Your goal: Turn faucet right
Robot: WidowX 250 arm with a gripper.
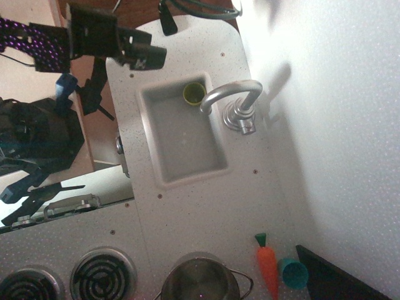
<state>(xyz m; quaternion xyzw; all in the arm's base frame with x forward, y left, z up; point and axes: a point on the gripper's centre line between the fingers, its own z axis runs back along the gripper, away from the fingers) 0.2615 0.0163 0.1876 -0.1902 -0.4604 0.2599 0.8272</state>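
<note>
The shiny silver faucet [232, 95] stands on its round base [240, 117] at the right side of the grey sink [164, 169]. Its curved spout reaches left over the sink's upper right corner, ending beside a yellow-green cup [194, 93] that sits in the sink. My black gripper [145, 57] hangs at the upper left of the counter, well left of the faucet and apart from it. From this angle its jaws do not show clearly.
A steel pot [200, 280] sits at the bottom edge. An orange toy carrot [267, 265] and a teal cup [293, 273] lie at the bottom right. Stove burners [102, 274] are at the bottom left. A white wall [337, 125] runs along the right.
</note>
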